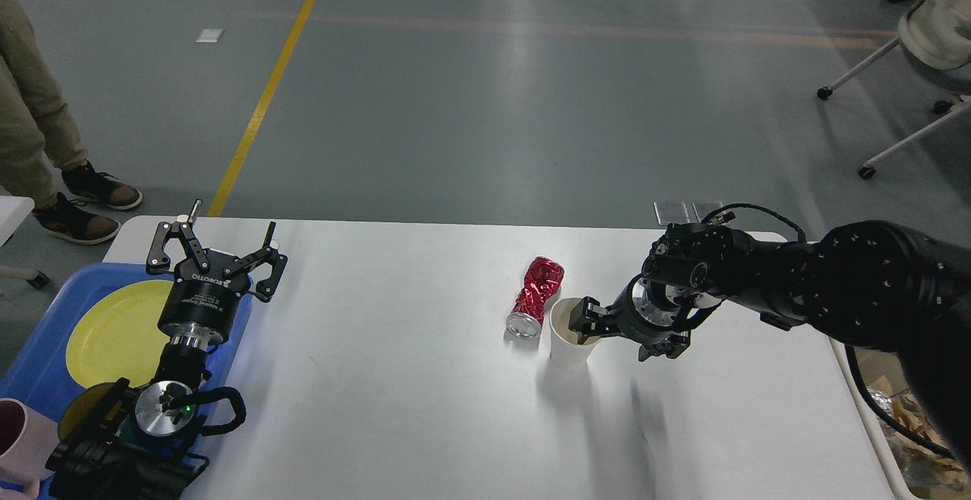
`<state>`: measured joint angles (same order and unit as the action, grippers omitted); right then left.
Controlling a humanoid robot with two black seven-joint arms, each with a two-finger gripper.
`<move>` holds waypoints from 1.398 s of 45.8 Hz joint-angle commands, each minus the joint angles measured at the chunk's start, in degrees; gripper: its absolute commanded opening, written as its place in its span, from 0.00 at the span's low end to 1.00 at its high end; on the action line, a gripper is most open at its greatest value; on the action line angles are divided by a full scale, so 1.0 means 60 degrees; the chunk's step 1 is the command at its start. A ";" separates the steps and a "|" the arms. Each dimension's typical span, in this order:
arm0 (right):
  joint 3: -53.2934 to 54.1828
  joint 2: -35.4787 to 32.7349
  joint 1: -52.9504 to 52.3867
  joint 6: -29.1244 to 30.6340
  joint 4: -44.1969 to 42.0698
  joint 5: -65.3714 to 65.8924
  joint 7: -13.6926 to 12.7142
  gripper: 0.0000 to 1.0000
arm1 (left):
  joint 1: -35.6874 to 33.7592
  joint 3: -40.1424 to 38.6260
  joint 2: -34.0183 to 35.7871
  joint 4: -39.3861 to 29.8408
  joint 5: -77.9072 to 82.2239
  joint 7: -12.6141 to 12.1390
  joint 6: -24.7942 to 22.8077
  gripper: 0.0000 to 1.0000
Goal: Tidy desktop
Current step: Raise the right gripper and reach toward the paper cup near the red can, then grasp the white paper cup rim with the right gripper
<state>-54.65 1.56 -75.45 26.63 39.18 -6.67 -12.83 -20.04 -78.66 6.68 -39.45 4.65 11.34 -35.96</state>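
- The bench (425, 394), a white top with rounded corners, fills the lower middle of the view; its long axis runs from 9 o'clock to 3 o'clock, with its far edge toward 12.
- The right end effector (590, 327) reaches in from 3 o'clock and meets the rim of a white paper cup (569, 342). One finger seems to sit inside the rim, as if pinching the wall to lift it away, but whether it has closed on the cup I cannot tell.
- A crushed red can (535, 297) lies on its side just beside the cup, toward 10 o'clock from it, silver end pointing to 6. It looks like litter yet to be cleared.
- The left end effector (216, 251) hangs at 9 o'clock with fingers spread wide and nothing between them, probably waiting.
- Beneath it, a blue tray (45, 310) carries a yellow plate (114, 333), likely the collecting spot for dishes.
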 commanded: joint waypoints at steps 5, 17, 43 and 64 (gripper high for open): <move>0.0304 -0.0026 0.0050 -0.0160 -0.0011 -0.0016 -0.0308 0.83 | 0.0000 0.0000 0.0000 0.0013 -0.0012 0.0000 0.0001 0.96; 0.0538 -0.0055 -0.0037 -0.0175 0.0120 -0.0046 -0.0879 0.31 | 0.0000 0.0000 0.0000 -0.0002 0.0002 0.0000 0.0001 0.96; 0.0538 -0.0363 -0.0404 -0.0365 0.0940 -0.0382 -0.0879 0.00 | 0.0000 0.0000 0.0000 -0.0002 0.0002 0.0000 0.0001 0.96; -0.0954 -0.2647 -0.3888 0.1362 0.4118 -0.0471 -0.0222 0.00 | 0.0000 0.0000 0.0000 0.0013 0.0002 0.0000 0.0001 0.96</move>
<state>-57.36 -10.23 -93.04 30.28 60.48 -9.55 -16.89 -20.04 -78.66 6.68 -39.43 4.65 11.34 -35.95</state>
